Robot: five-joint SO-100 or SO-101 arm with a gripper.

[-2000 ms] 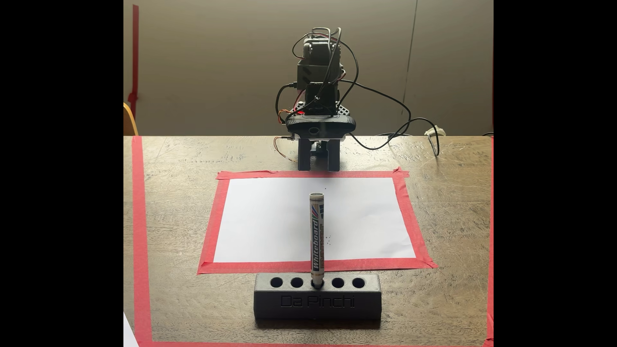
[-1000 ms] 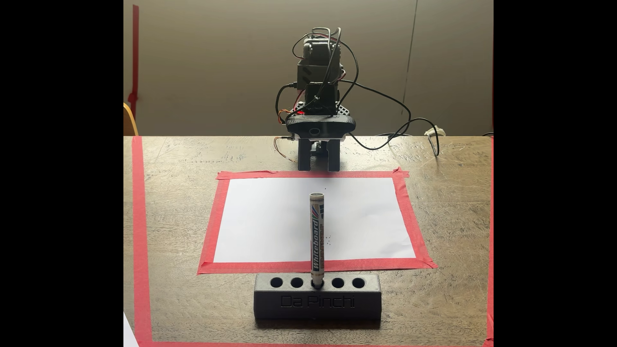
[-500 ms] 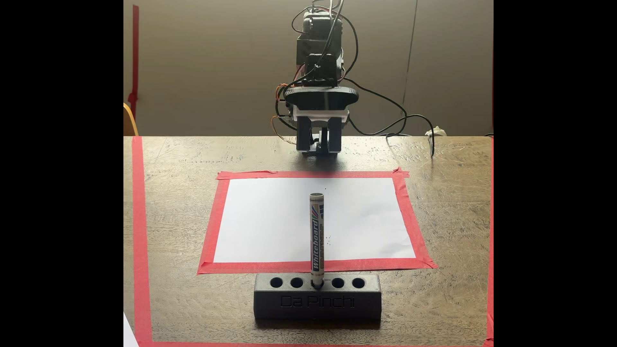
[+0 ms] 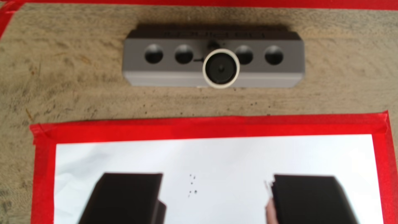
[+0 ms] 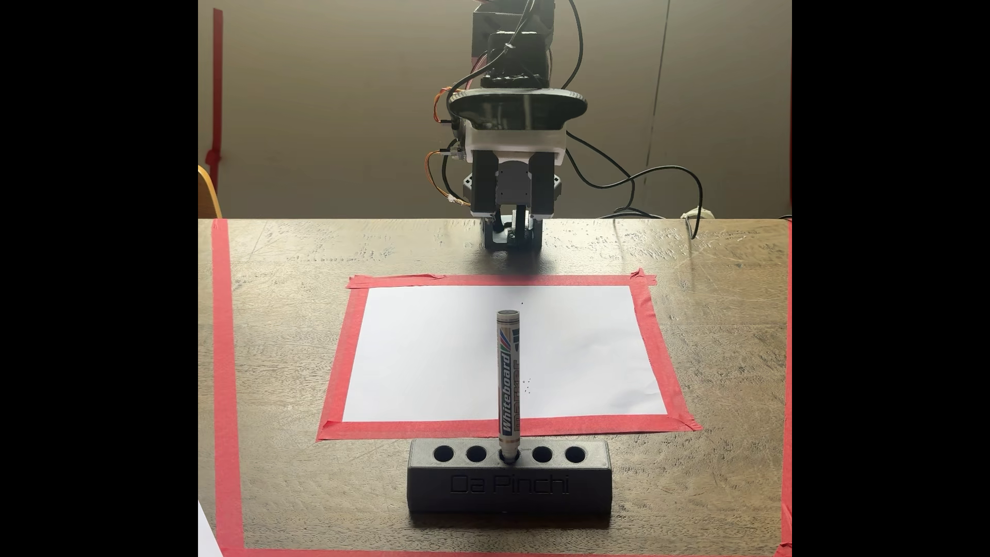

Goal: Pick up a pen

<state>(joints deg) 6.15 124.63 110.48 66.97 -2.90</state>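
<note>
Upright in holder (image 5: 509, 482), pen (image 5: 509, 375), well apart from raised end effector (image 5: 511, 211), fingers spread wide, holding nothing.

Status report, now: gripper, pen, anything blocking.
Gripper open, empty, above the paper. Pen upright in middle hole of holder, untouched. Nothing in the way.
</note>
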